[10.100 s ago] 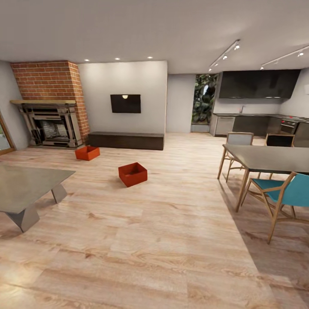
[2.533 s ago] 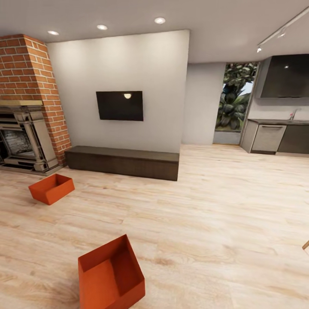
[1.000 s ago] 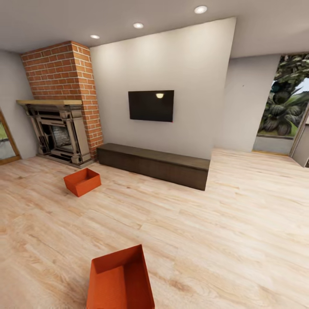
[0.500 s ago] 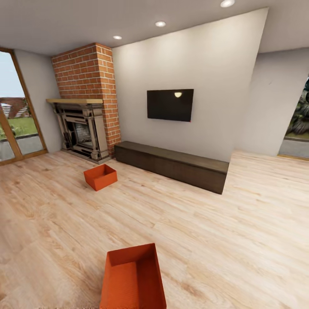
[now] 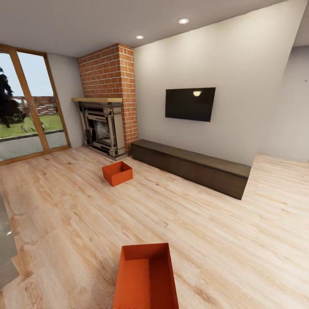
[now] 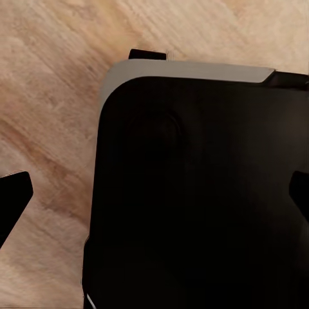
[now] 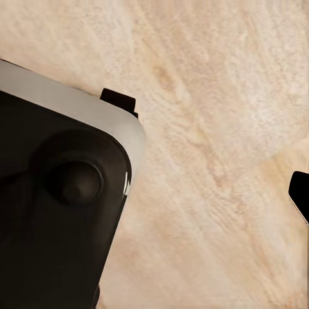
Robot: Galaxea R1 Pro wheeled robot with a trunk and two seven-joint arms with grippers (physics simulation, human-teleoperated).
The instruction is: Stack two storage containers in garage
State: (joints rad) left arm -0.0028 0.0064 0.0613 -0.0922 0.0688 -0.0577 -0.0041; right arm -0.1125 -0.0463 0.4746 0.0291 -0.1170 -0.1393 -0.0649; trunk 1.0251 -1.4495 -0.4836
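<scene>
Two orange-red storage containers stand on the light wood plank floor of the living room. The near container [image 5: 146, 277] lies at the bottom middle of the head view, open top up, cut off by the lower edge. The far container [image 5: 117, 173] rests in front of the brick fireplace [image 5: 105, 124]. My left gripper [image 6: 154, 196] hangs open over the robot's black base, its dark fingertips [image 6: 13, 199] at the picture's two sides. My right gripper [image 7: 154, 199] is also spread, with one fingertip [image 7: 300, 193] showing over the wood floor. Neither holds anything.
A long dark low cabinet [image 5: 191, 167] runs along the wall under the TV [image 5: 190, 104]. A glass door [image 5: 25, 111] is at the left. A grey table edge [image 5: 6, 253] pokes in at the lower left. The robot's black base [image 6: 193, 193] has a grey rim.
The whole view has swung left: the fireplace, TV and both containers slid right in the picture and the glass door came further in. The containers have not moved on the floor.
</scene>
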